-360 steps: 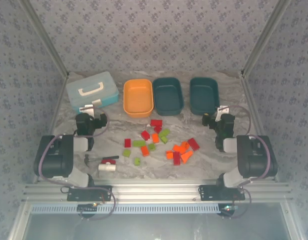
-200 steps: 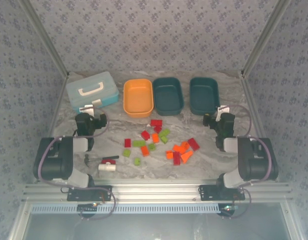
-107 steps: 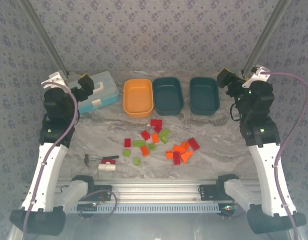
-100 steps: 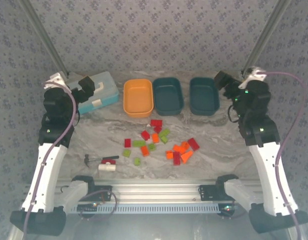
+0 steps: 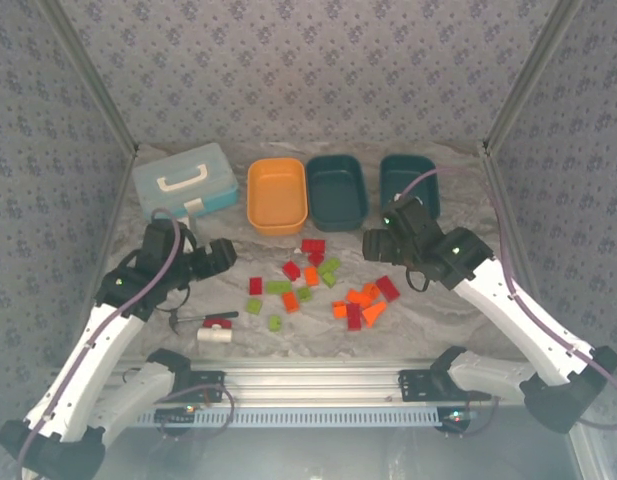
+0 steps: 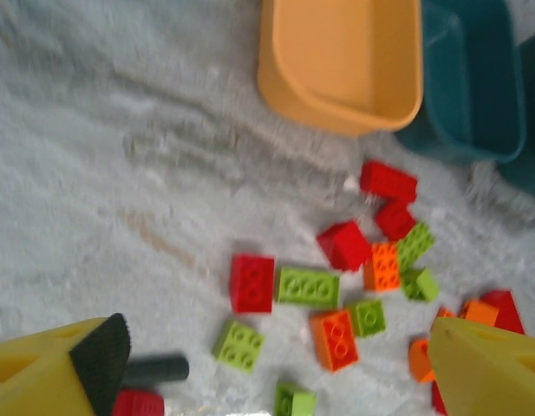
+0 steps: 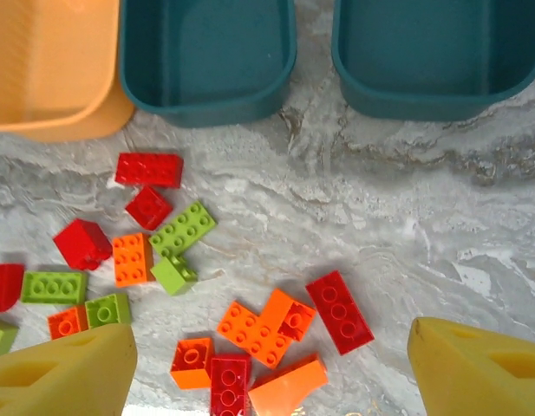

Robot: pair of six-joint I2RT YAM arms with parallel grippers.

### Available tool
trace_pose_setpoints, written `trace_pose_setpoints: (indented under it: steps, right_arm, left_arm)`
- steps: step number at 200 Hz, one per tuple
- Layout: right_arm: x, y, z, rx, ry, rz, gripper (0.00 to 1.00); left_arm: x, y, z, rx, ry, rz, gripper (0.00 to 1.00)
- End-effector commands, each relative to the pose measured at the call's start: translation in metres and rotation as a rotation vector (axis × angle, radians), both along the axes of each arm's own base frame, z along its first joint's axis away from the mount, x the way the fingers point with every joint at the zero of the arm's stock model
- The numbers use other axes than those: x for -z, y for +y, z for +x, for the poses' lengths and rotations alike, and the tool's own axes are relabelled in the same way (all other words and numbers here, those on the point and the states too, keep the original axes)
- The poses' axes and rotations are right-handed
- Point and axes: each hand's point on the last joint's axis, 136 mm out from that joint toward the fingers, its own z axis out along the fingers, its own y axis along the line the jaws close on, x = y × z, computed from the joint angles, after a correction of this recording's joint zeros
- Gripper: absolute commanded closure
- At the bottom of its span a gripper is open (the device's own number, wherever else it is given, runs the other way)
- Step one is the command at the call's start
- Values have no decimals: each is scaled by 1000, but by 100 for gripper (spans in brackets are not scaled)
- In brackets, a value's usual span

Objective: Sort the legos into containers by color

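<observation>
Red, orange and lime green legos point(image 5: 318, 285) lie scattered mid-table. Behind them stand the containers: an orange tub point(image 5: 277, 195), a teal tub point(image 5: 336, 190) and a second teal tub point(image 5: 408, 180), partly covered by the right arm. My left gripper point(image 5: 220, 255) hangs open left of the pile. In the left wrist view its fingers point(image 6: 59, 373) straddle a red brick point(image 6: 251, 282) and green bricks point(image 6: 308, 286) on the table below. My right gripper point(image 5: 376, 243) is open above the pile's right side, over a red brick point(image 7: 339, 312) and orange bricks point(image 7: 263, 328).
A light blue case with a white handle point(image 5: 184, 178) sits at the back left. A dark-handled hammer with a white cylinder point(image 5: 213, 328) beside it lies at the front left, close under the left arm. Patterned walls close in the table on three sides.
Both arms have risen from a lower pose and reached inward toward the pile. The bricks, tubs and case have not moved.
</observation>
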Motion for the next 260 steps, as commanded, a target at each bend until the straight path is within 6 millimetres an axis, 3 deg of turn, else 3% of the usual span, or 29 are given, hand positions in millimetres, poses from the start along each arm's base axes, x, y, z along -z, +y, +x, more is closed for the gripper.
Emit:
trace_pose_setpoints:
  steps: [1,41,88,142,173,230,260]
  right_arm:
    - [16,5,-14,-21,54,1,18]
    - [22,29,-21,-113,62,56,18]
    - [23,45,-29,-175,59,89,17]
    - [20,48,-34,-186,54,102,17]
    - [21,46,-35,-182,51,99,17]
    - [25,51,-35,-192,56,107,17]
    - [25,53,-33,-193,56,110,17]
  left_arm:
    - [32,-5,-12,-2,106,26,13]
    - [81,-41,-10,172,259,178,25]
    - [122,-64,7,231,365,308,26]
    - [147,-74,35,253,390,408,41]
    - [164,-75,35,262,434,435,44]
    - [175,-69,36,247,439,477,60]
    - [177,-70,36,249,438,484,63]
